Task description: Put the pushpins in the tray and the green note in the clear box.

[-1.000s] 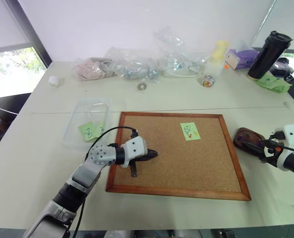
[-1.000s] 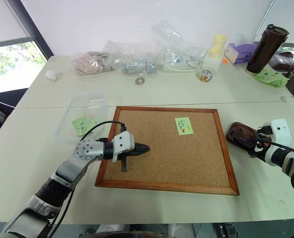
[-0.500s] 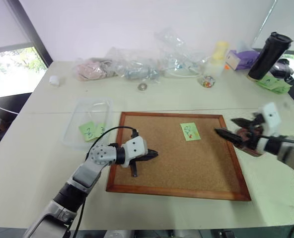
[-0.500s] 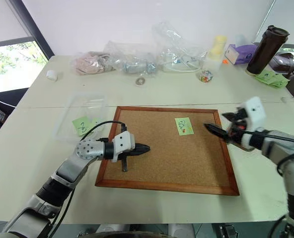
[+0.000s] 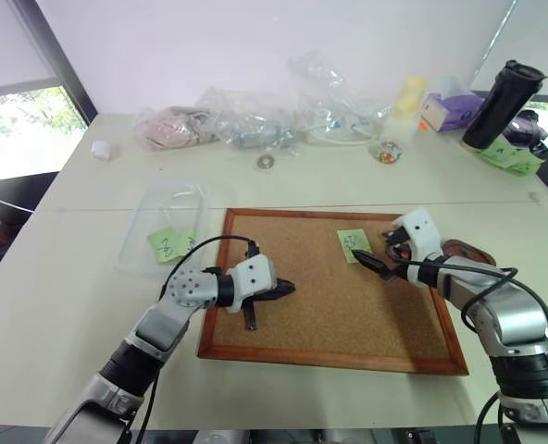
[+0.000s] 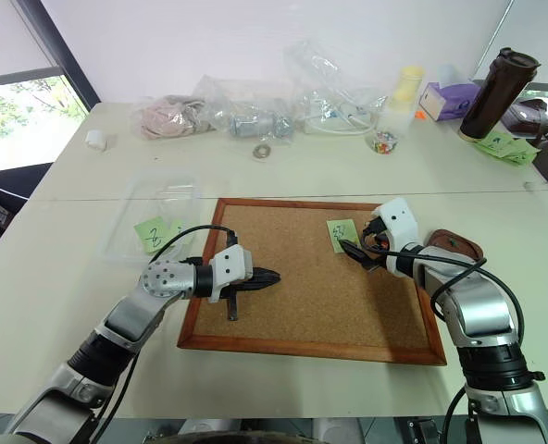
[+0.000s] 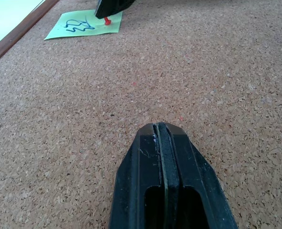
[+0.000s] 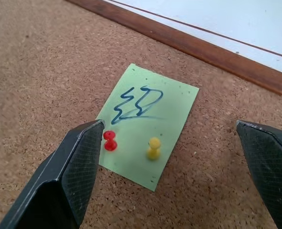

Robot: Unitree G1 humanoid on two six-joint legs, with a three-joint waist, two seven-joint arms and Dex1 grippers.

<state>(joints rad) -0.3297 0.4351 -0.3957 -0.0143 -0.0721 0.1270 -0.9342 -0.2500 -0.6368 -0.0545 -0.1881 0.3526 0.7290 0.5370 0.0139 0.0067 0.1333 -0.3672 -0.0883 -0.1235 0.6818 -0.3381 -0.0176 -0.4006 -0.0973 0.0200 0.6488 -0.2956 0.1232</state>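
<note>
The green note [image 8: 148,107], scribbled in blue, lies on the corkboard, held down by a red pushpin [image 8: 109,141] and a yellow pushpin [image 8: 153,148]. My right gripper [image 5: 371,248] hovers just over the note, open, one finger beside the red pin and the other well off to the far side. The reddish-brown tray [image 5: 468,252] sits off the board's right edge, partly hidden behind my right arm. My left gripper [image 5: 288,288] is shut and empty, low over the board's left part. The clear box [image 5: 154,199] lies left of the board with two green notes inside.
The wood-framed corkboard [image 5: 330,356] takes up the table's middle. Along the back are wrinkly plastic bags [image 5: 255,120], a small jar [image 5: 385,151], a purple tissue box [image 5: 450,106], a black tumbler [image 5: 501,92] and a stack of green notes [image 5: 510,155].
My right gripper has swung left from over the tray onto the corkboard and now stands open at the green note. The left arm has stayed still.
</note>
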